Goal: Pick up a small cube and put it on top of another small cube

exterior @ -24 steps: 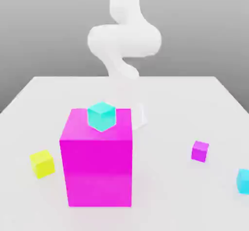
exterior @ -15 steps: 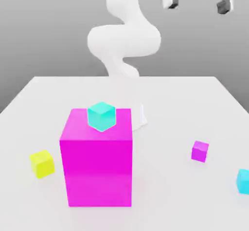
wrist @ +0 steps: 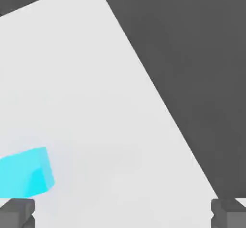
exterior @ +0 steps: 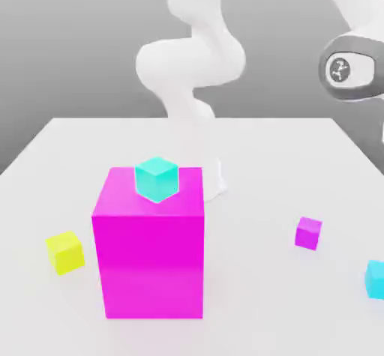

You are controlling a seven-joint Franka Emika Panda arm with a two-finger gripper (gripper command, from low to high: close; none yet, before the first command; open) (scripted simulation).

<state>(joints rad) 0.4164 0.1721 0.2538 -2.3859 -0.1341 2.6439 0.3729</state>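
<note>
Now the arm has swung across, the gripper [wrist: 123,214], jaws wide and empty, hanging above the sky-blue cube [wrist: 24,172]: pickup approaching.

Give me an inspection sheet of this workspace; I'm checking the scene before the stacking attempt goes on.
Surface: white table, flat, bare between the objects.
Job's things: sky-blue cube on the table at the exterior view's right edge, also in the hand view; turquoise cube sitting on top of the big magenta block. Not yet stacked.
Clutter: yellow cube to the block's left in the exterior view; small magenta cube to its right.
Grippers: gripper open, holding nothing, above the table with the sky-blue cube near one fingertip.
Cables: nothing seen.
Surroundings: plain grey backdrop; white arm behind the block.
</note>
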